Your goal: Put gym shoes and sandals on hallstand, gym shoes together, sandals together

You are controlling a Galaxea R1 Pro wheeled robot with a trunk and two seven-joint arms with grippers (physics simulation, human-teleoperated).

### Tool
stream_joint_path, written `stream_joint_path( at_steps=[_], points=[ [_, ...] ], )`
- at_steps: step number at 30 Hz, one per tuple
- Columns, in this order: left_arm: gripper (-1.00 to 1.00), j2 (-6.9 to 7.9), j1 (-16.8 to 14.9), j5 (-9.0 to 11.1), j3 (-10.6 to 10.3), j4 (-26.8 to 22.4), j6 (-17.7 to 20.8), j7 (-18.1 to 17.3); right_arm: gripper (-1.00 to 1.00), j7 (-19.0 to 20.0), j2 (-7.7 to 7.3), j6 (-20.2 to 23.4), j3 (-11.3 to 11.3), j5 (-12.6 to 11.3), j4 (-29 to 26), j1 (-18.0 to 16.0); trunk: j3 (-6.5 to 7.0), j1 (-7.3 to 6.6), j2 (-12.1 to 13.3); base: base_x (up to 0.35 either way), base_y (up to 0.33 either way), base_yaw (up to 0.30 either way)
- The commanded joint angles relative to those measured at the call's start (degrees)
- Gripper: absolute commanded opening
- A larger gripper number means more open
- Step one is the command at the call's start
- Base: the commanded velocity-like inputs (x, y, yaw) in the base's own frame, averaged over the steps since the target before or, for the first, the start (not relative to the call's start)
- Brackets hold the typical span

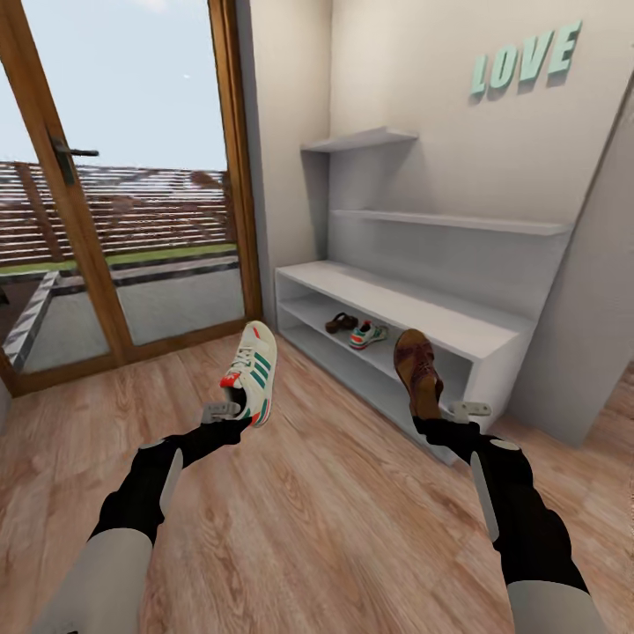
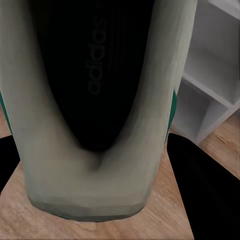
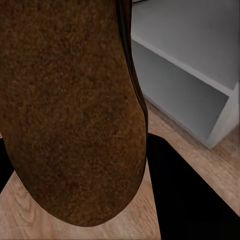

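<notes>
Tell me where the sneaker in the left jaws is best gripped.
At the heel collar, as now: the left gripper comes from above and behind the gym shoe, which points toe-forward. The open collar gives a thin wall to pinch, leaving the toe free to enter the hallstand.

Pale green raised letters "LOVE" (image 1: 525, 60) on the wall — and faint "adidas" (seemingly) on the held gym shoe's dark insole (image 2: 95, 55).

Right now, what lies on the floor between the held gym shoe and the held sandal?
In the head view, nothing: bare corridor floor separates the gym shoe in the left gripper from the sandal in the right gripper.
</notes>
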Motion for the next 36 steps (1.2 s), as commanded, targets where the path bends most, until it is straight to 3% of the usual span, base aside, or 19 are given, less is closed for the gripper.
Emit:
stream_joint_path(
  at_steps=[1, 36],
  points=[
    [-1.00, -0.07, -0.04, -0.55, 0.36, -0.10, 0.25, -0.59, -1.00, 0.44, 0.08, 0.30, -0.17, 0.44, -0.07, -0.06, -0.06, 0.01, -0.03, 0.225, 0.284, -0.278],
    [-1.00, -0.15, -0.04, -0.55, 0.36, -0.09, 0.25, -0.59, -1.00, 0.44, 0.08, 0.30, -0.16, 0.44, -0.07, -0.07, -0.06, 0.01, -0.03, 0.215, 0.278, -0.278]
  ],
)
